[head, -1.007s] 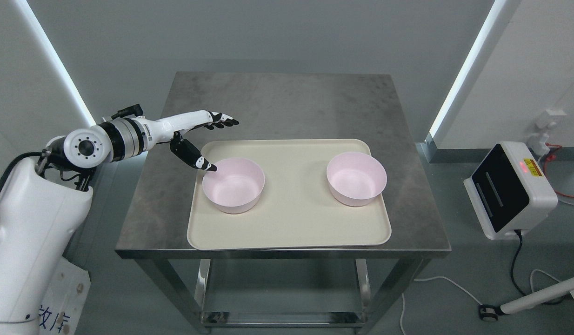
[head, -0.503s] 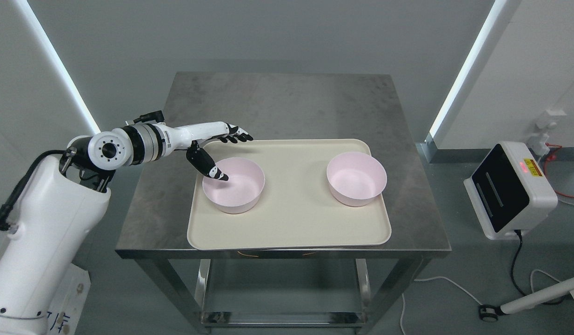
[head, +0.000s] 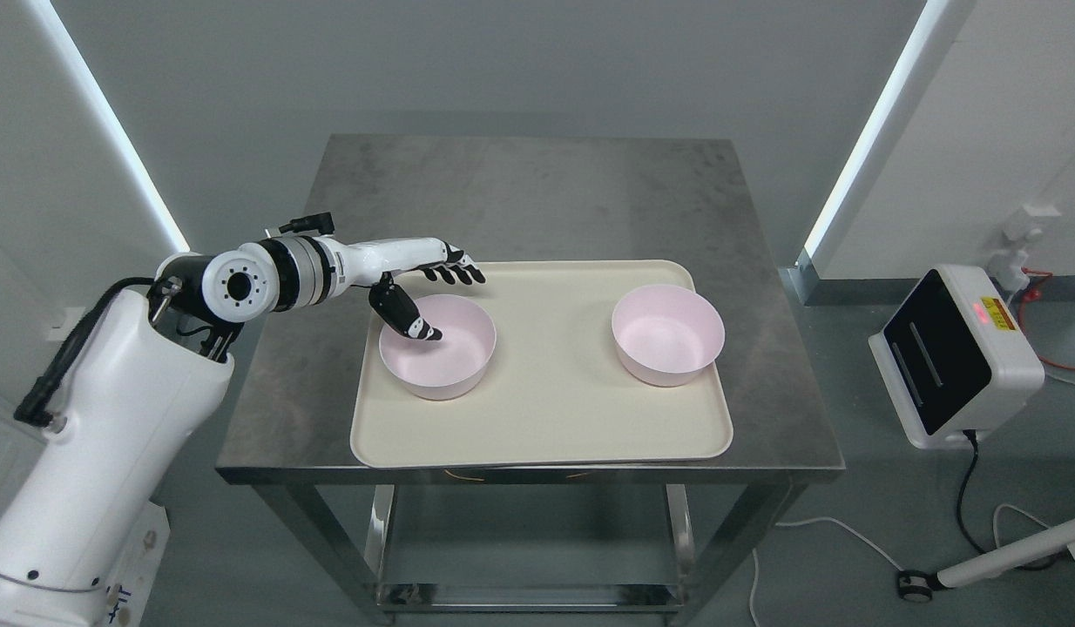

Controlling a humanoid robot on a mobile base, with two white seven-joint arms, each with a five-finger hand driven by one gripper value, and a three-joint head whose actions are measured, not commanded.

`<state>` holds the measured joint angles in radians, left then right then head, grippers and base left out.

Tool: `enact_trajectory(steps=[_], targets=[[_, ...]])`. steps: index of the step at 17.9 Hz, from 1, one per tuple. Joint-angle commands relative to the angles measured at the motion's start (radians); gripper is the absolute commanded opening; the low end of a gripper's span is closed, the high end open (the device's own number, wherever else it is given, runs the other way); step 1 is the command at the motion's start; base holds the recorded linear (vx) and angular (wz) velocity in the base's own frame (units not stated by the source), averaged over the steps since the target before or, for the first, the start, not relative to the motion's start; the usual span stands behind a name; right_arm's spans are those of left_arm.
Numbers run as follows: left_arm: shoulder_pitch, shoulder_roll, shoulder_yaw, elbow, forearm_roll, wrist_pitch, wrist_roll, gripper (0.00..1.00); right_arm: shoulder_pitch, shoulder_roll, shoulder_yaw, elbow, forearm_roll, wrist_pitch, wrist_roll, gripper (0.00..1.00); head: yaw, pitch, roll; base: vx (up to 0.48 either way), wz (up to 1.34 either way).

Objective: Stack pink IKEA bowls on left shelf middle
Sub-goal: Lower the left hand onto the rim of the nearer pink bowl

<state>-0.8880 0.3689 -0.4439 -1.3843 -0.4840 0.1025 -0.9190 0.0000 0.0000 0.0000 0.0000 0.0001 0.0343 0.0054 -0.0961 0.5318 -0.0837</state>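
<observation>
The left pink bowl [head: 437, 347] sits upright on the left half of a cream tray [head: 546, 418], its mouth open upward, smooth and matte with a thin rim, empty inside. The left hand [head: 424, 292] is right at its far-left rim: the thumb [head: 409, 313] dips down inside the bowl clear of the inner wall, while the four fingers [head: 455, 270] stretch flat beyond the rim, outside and behind it, not yet closed. So the rim lies between thumb and fingers, and the hand is spread, gripping nothing as far as I can see. I'd judge a pinch on that wall is what comes next.

The right pink bowl [head: 668, 333], the same shape and colour, stands well apart on the tray's right half, untouched. The tray rests on a steel counter [head: 537, 192]. No right arm shows, so the left one is the only one near either bowl. No shelf is in sight from here.
</observation>
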Motion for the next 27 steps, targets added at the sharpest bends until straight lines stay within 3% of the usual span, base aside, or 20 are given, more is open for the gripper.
enact_trajectory(steps=[1,9,16,21,24,27], targets=[[-0.003,-0.053,-0.038,0.027,-0.051,-0.001,0.0,0.6,0.029,-0.017,-0.011,-0.034,0.0,0.001,0.001,1.0,0.0,0.0,0.0,0.0,0.0],[-0.002,-0.113,-0.015,0.068,-0.067,-0.013,0.009,0.42,0.029,-0.017,-0.011,-0.034,0.0,0.001,0.001,1.0,0.0,0.0,0.0,0.0,0.0],[0.004,-0.162,0.096,0.111,-0.067,-0.099,0.014,0.1,0.029,-0.017,-0.011,-0.034,0.0,-0.001,0.001,1.0,0.0,0.0,0.0,0.0,0.0],[0.027,-0.166,0.125,0.128,-0.067,-0.145,0.015,0.01,0.029,-0.017,-0.011,-0.034,0.0,-0.001,0.001,1.0,0.0,0.0,0.0,0.0,0.0],[0.027,-0.176,0.163,0.136,-0.065,-0.159,0.014,0.0,0.029,-0.017,-0.011,-0.034,0.0,-0.001,0.001,1.0,0.0,0.0,0.0,0.0,0.0],[0.012,-0.254,0.208,0.117,-0.058,-0.156,-0.001,0.0,0.029,-0.017,-0.011,-0.034,0.0,0.001,0.001,1.0,0.0,0.0,0.0,0.0,0.0]])
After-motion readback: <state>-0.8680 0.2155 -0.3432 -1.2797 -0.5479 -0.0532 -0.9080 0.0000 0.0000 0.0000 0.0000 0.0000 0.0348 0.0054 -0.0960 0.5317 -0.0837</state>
